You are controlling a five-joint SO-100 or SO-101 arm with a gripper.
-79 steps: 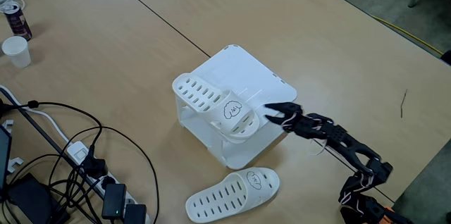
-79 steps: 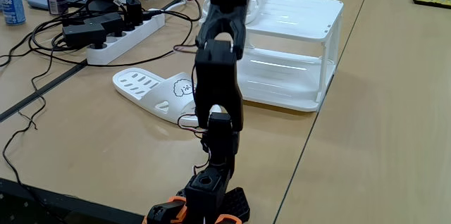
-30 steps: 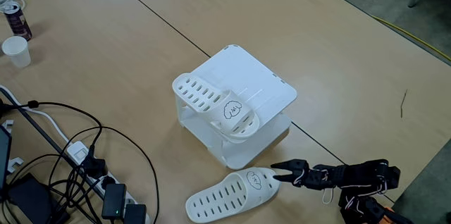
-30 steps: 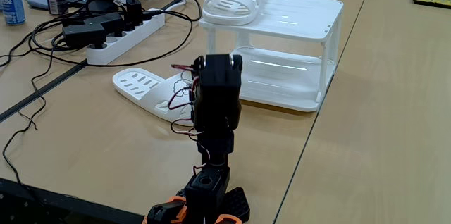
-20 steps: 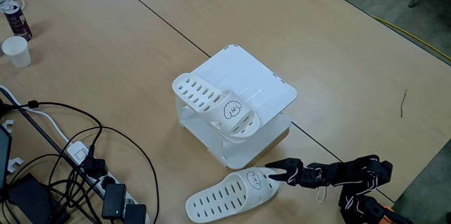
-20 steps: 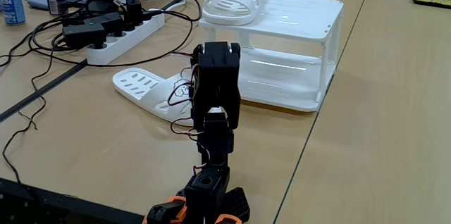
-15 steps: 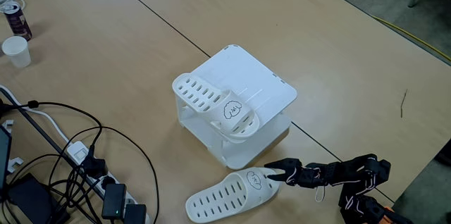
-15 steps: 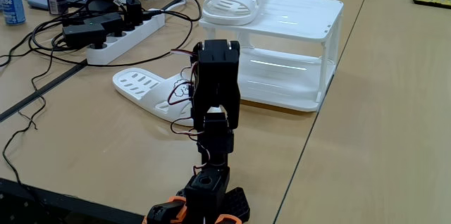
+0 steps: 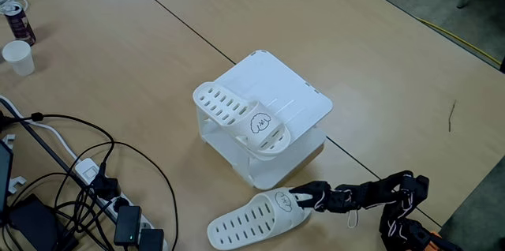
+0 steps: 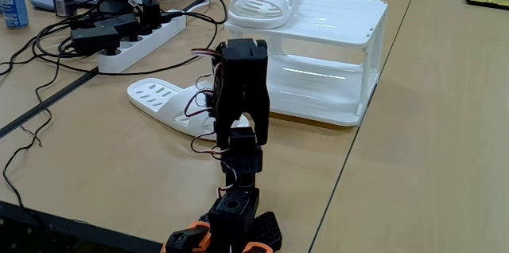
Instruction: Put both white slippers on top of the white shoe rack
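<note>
Over the previous couple of seconds the arm (image 9: pixel 379 192) had swung away from the rack top, dropped low over the table (image 9: pixel 371 61) and reached forward, so that its gripper (image 9: pixel 303 196) now sat at the toe end of the second slipper (image 9: pixel 256 218), where half a second earlier it had been just short of it. The rack (image 9: pixel 296 97) stood mid-table, and one slipper (image 9: pixel 241 117) already lay on its top panel, near the edge, with its strap drawing facing up. The other slipper lay flat on the table just in front of the rack; in the other fixed view it (image 10: pixel 163 98) showed partly behind the arm (image 10: pixel 242 94). The fingers appeared to straddle the slipper's toe rim, but whether they were spread or already pinching could not be told from either view. Judged from this, half the task was done and the second grasp was just being set. The risk was a shallow bite on soft rubber: held only by the toe tip, the slipper could droop, twist or slip out during the lift. A low carry could also clip the rack's edge or nudge the placed slipper off its overhanging perch.
</note>
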